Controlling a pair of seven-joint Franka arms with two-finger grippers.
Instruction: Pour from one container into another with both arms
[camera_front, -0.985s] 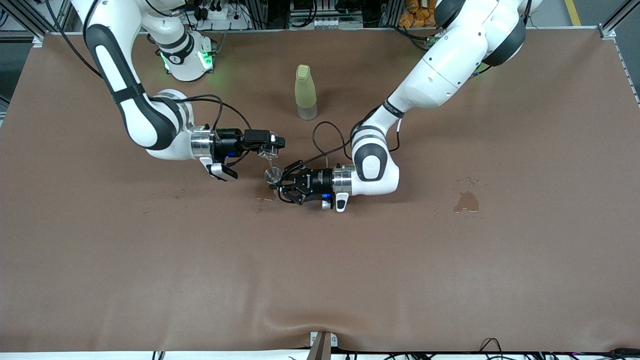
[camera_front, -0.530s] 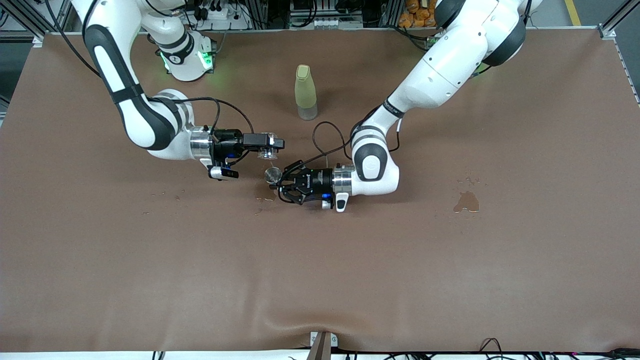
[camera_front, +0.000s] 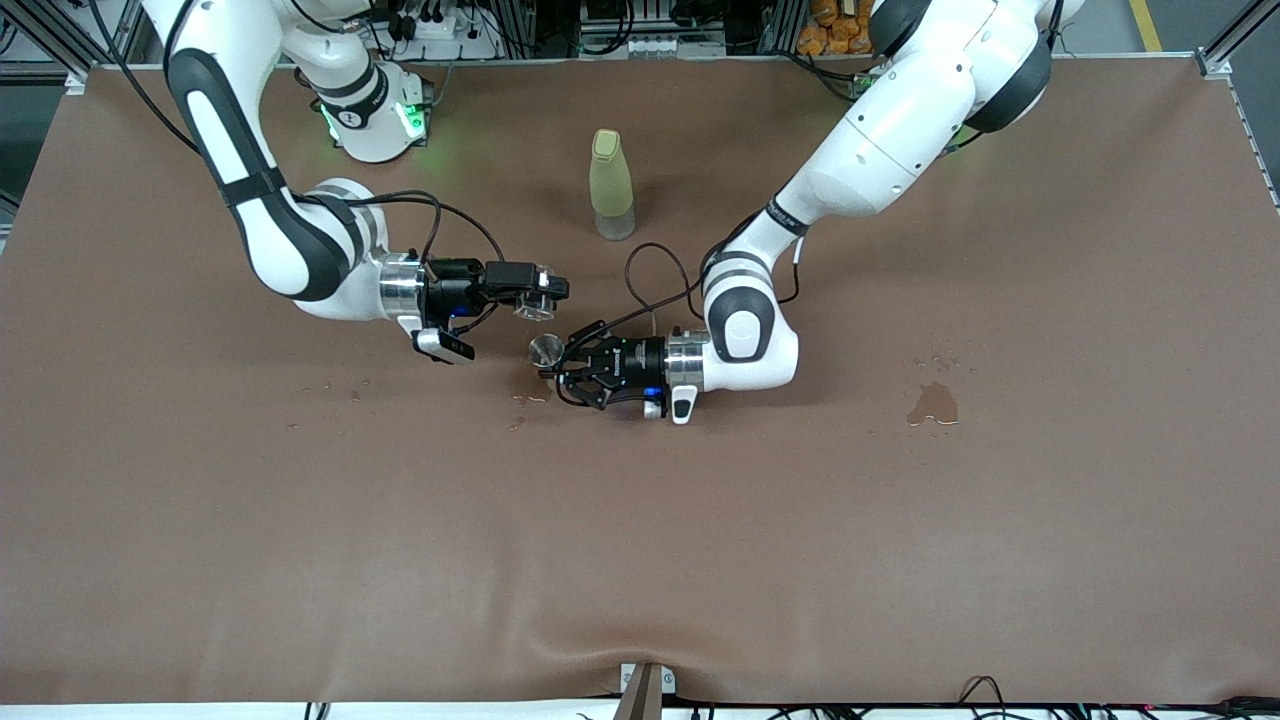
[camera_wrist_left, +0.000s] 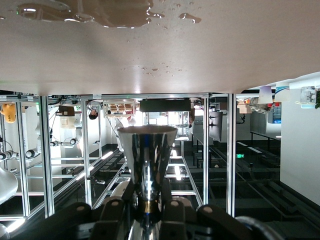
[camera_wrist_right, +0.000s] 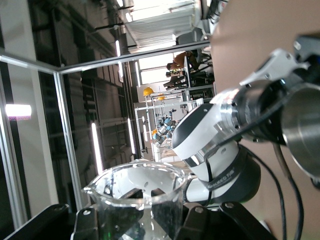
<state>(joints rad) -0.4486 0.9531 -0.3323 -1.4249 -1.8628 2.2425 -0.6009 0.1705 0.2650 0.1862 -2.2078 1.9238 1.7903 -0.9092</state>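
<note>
My right gripper (camera_front: 541, 290) is shut on the tiny clear glass cup (camera_front: 531, 304), held tipped well above the table with its mouth toward the metal cup. In the right wrist view the glass cup (camera_wrist_right: 136, 196) sits between the fingers with only drops showing inside. My left gripper (camera_front: 562, 362) is shut on the slim waist of the small grey metal cup (camera_front: 545, 350), which stands upright just below the glass. The left wrist view shows the metal cup (camera_wrist_left: 148, 150) flaring out past the fingers (camera_wrist_left: 114, 215). The metal cup (camera_wrist_right: 306, 134) also appears in the right wrist view.
A tall yellow-green bottle (camera_front: 611, 186) stands farther from the front camera than both cups. A wet patch (camera_front: 932, 403) lies toward the left arm's end. Small drops (camera_front: 527, 401) dot the brown table cover (camera_front: 640, 560) near the cups.
The right wrist rolled slightly and back with the glass cup. The thin stream seen between glass and metal cup no longer shows. The left arm has held still.
</note>
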